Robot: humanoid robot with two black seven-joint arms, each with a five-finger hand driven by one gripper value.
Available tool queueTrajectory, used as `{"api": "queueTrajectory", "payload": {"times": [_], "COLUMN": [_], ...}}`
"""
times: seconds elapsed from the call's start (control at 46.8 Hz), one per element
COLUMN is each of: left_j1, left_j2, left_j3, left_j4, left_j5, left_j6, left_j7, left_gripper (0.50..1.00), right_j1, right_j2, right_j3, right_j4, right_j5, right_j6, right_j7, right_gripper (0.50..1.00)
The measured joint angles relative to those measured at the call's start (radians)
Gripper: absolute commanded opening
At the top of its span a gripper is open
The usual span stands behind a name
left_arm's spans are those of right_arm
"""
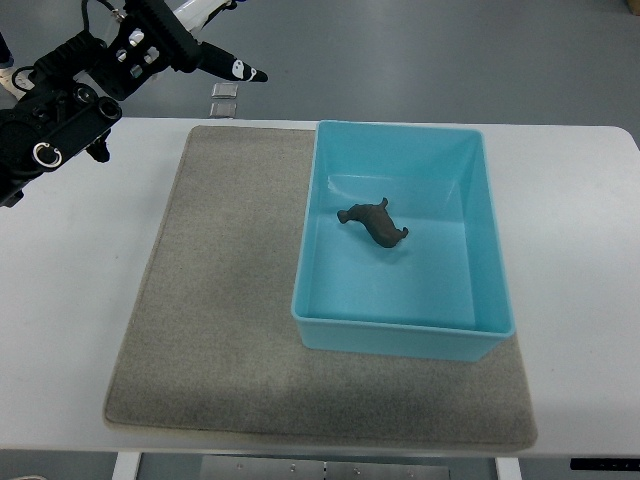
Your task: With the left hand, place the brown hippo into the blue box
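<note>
Lying inside light-blue plastic box (404, 330) at frame centre, small brown toy hippo (375, 224): probably light, rigid; best pinched across body. Left hand (190, 50), upper left, fingers extended, empty.

Left hand (160, 50) raised at top left, fingers extended, empty.

Place: a robot test room or lab, not a home.
Work surface: a plain white rectangular table (580, 250) with rounded corners and bare white legs, holding only a staged setup.
Staging: a grey felt-like rectangular mat (210, 320) laid flat on the table, with a light blue plastic open box (400, 335) set on its right part.
Floor: smooth grey floor (420, 60), uniform and unfurnished, with two small pale square markers (225, 98) lying on it beyond the table.
Machinery: a black robot arm with exposed joints and cables (60, 110) at the upper left.
</note>
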Motion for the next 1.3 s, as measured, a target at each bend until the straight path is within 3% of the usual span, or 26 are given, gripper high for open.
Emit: {"api": "queueTrajectory", "payload": {"times": [0.192, 0.406, 0.769, 0.897, 1.132, 1.303], "left_j1": [-0.002, -0.001, 0.015, 0.027, 0.079, 0.11], "left_j2": [-0.004, -0.007, -0.023, -0.022, -0.025, -0.076], "left_j3": [0.001, 0.002, -0.006, -0.009, -0.09, -0.183], "left_j4": [0.086, 0.103, 0.103, 0.103, 0.11, 0.109], "left_j5": [-0.279, -0.567, -1.01, -1.09, -1.099, -1.099], "left_j6": [-0.001, -0.001, -0.019, -0.064, -0.218, -0.235], "left_j7": [0.015, 0.116, 0.145, 0.146, 0.129, 0.128], "left_gripper": [0.996, 0.996, 0.996, 0.996, 0.999, 0.996], "right_j1": [0.0, 0.0, 0.001, 0.001, 0.0, 0.001], "right_j2": [0.0, 0.0, 0.0, 0.0, 0.0, 0.0], "right_j3": [0.0, 0.0, 0.0, 0.0, 0.0, 0.0], "right_j4": [0.0, 0.0, 0.0, 0.0, 0.0, 0.0], "right_j5": [0.0, 0.0, 0.0, 0.0, 0.0, 0.0], "right_j6": [0.0, 0.0, 0.0, 0.0, 0.0, 0.0], "right_j7": [0.0, 0.0, 0.0, 0.0, 0.0, 0.0], "right_gripper": [0.936, 0.936, 0.936, 0.936, 0.936, 0.936]}}
